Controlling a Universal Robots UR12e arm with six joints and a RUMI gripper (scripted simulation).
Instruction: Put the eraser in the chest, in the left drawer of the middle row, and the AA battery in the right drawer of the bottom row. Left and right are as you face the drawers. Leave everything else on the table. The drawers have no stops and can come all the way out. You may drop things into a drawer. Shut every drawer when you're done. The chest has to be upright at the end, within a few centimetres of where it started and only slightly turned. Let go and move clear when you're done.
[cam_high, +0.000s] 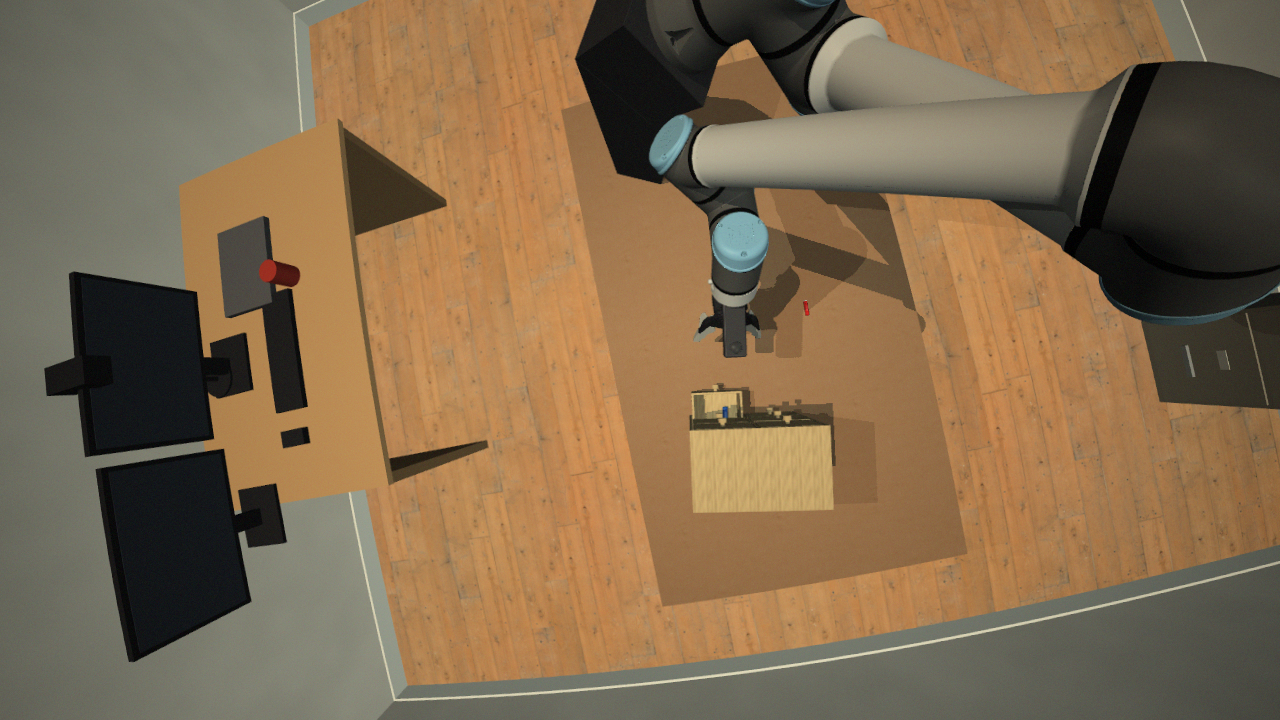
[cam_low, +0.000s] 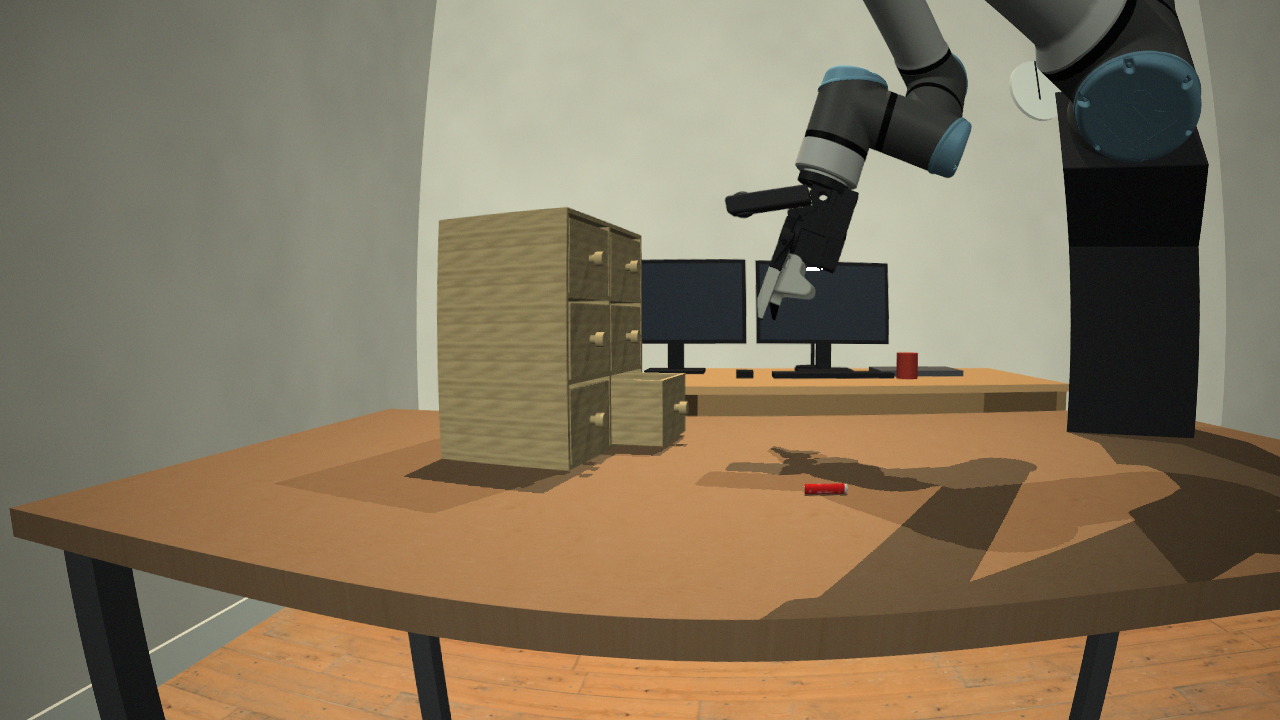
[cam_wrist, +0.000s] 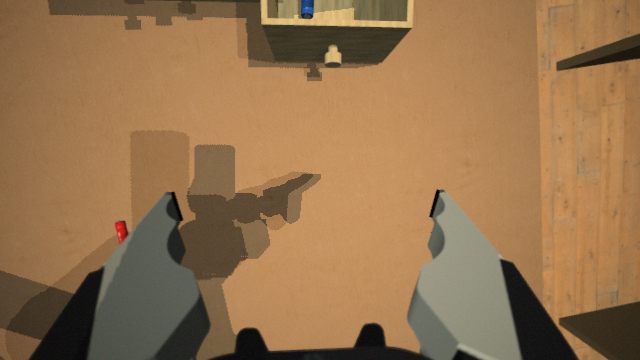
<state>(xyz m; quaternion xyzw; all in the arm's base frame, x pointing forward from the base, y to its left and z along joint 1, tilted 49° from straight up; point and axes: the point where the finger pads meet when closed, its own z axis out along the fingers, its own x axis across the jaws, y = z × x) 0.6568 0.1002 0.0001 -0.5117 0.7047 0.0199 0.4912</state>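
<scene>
The wooden chest (cam_high: 760, 470) (cam_low: 503, 340) stands upright on the table. Its bottom right drawer (cam_low: 636, 413) (cam_wrist: 300, 42) is pulled out; the other drawers look shut. A blue cylinder (cam_high: 725, 411) (cam_wrist: 307, 8), which looks like the AA battery, lies inside that open drawer. My gripper (cam_high: 728, 336) (cam_low: 768, 313) (cam_wrist: 309, 192) is open and empty, high above the table in front of the open drawer and pointing down at a tilt. No eraser shows in any view; the insides of the shut drawers are hidden.
A red battery-like cylinder (cam_high: 806, 308) (cam_low: 825, 488) (cam_wrist: 121, 231) lies on the table (cam_high: 644, 537) (cam_low: 626, 555), partly behind a finger in the wrist view. The drawer's round knob (cam_wrist: 333, 56) sticks out towards my side. A separate desk with monitors stands beyond the table.
</scene>
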